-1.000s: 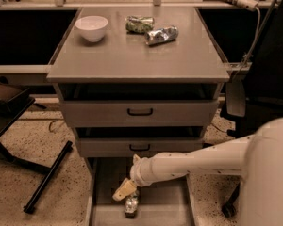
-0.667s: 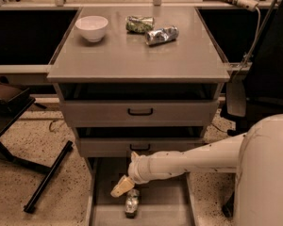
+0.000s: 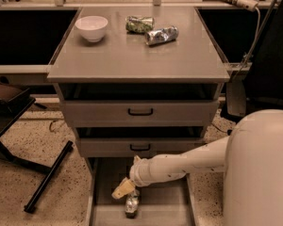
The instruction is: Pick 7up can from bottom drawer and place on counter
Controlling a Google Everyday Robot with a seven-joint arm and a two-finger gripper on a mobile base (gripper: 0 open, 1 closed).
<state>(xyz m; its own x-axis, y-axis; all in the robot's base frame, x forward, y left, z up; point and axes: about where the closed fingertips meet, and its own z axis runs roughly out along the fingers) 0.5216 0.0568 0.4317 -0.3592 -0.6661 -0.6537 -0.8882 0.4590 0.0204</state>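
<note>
A: Counts?
B: One white bowl [image 3: 91,28], two cans on the counter [image 3: 132,60]: a dark green can [image 3: 139,24] and a silver-blue can [image 3: 161,35], lying close together. Two shut drawer fronts [image 3: 140,111].

A: Task item?
B: One 7up can [image 3: 132,204], on the floor of the pulled-out bottom drawer [image 3: 170,206].

A: Gripper?
B: The gripper [image 3: 123,189] is down in that drawer, just beside the can. It's open.

A: Room?
B: Speckled floor [image 3: 19,182], black stand legs [image 3: 47,178] at left.
</note>
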